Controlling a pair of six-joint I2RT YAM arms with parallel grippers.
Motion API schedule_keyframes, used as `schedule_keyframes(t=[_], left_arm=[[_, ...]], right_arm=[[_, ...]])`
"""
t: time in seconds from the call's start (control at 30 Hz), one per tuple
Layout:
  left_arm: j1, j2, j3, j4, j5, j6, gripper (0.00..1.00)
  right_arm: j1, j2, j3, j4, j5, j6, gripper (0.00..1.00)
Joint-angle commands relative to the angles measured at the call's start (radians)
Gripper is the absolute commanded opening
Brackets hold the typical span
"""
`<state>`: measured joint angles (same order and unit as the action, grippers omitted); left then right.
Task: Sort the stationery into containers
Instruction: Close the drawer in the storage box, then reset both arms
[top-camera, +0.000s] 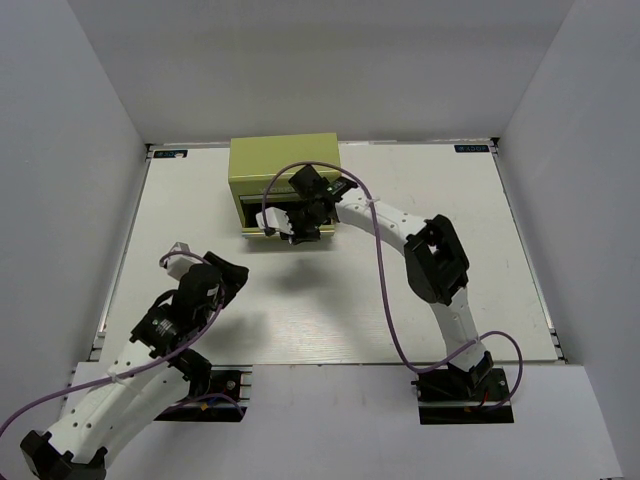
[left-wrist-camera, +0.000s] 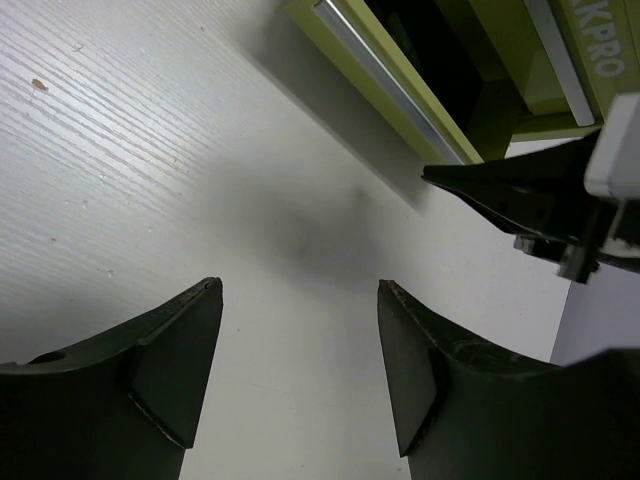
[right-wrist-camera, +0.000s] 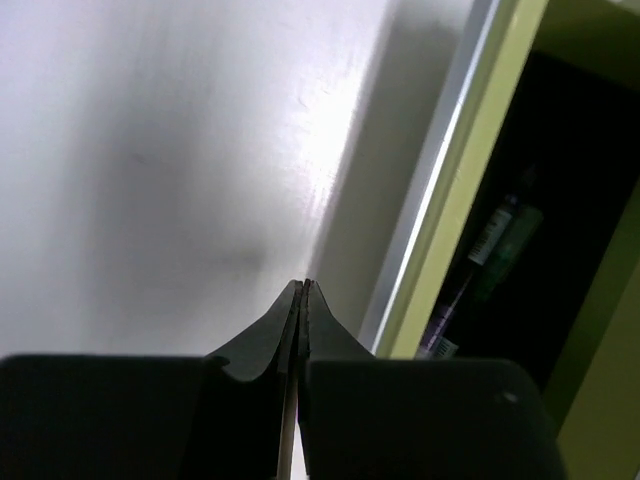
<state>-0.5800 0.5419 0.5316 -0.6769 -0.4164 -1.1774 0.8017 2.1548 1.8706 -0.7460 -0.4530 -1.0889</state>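
The olive-green tool chest (top-camera: 285, 165) stands at the back middle of the table with a drawer (right-wrist-camera: 455, 190) pulled out towards me. In the right wrist view the drawer's black inside holds a dark green pen (right-wrist-camera: 505, 240) and another thin pen (right-wrist-camera: 445, 320); the other stationery is hidden. My right gripper (right-wrist-camera: 303, 287) is shut, just in front of the drawer's front lip; it also shows in the top view (top-camera: 296, 230). My left gripper (left-wrist-camera: 300, 300) is open and empty over bare table, near left of the chest (left-wrist-camera: 400, 80).
The white table (top-camera: 330, 300) is walled in by white panels at the back and both sides. The right arm (top-camera: 430, 260) arcs from the near right to the chest. The right gripper's body (left-wrist-camera: 540, 195) shows in the left wrist view.
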Motion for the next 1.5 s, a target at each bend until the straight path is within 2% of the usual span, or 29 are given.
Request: schedule_keyframes(t=[0.0,0.2,0.43,0.7,0.93,1.03,1.13,1.17,1.23,1.3,1.37,1.47], left_arm=[[0.003,-0.013,0.002,-0.018,0.002,0.012,0.73],[0.003,-0.022,0.011,-0.03,0.002,0.012,0.73],[0.003,-0.022,0.011,-0.03,0.002,0.012,0.74],[0.003,-0.022,0.021,-0.039,0.002,0.012,0.74],[0.003,-0.022,0.021,-0.039,-0.007,0.012,0.74],[0.003,-0.013,0.021,-0.03,-0.007,0.012,0.74],[0.003,-0.013,0.021,-0.03,-0.007,0.012,0.75],[0.003,-0.013,0.021,-0.03,-0.007,0.012,0.75],[0.003,-0.013,0.021,-0.019,0.002,0.022,0.75],[0.003,-0.025,0.012,0.006,0.002,0.033,0.76],[0.003,-0.025,0.002,0.023,0.014,0.044,0.78],[0.003,-0.034,0.002,0.079,0.036,0.087,0.79]], right_arm=[[0.013,0.022,0.015,0.123,0.121,0.089,0.0],[0.013,0.068,0.016,0.256,0.333,0.181,0.0],[0.016,0.128,0.048,0.378,0.534,0.182,0.0],[0.027,0.163,0.022,0.551,0.7,0.155,0.0],[0.024,0.154,-0.013,0.612,0.729,0.141,0.0],[0.024,0.126,-0.008,0.533,0.659,0.124,0.0],[0.022,0.042,-0.056,0.45,0.416,0.121,0.0],[0.021,-0.005,-0.097,0.433,0.377,0.122,0.0],[0.017,-0.105,-0.183,0.422,0.26,0.15,0.0],[0.013,-0.15,-0.22,0.415,0.225,0.232,0.0],[0.001,-0.222,-0.269,0.393,0.146,0.317,0.06],[-0.03,-0.298,-0.317,0.379,0.082,0.45,0.21]])
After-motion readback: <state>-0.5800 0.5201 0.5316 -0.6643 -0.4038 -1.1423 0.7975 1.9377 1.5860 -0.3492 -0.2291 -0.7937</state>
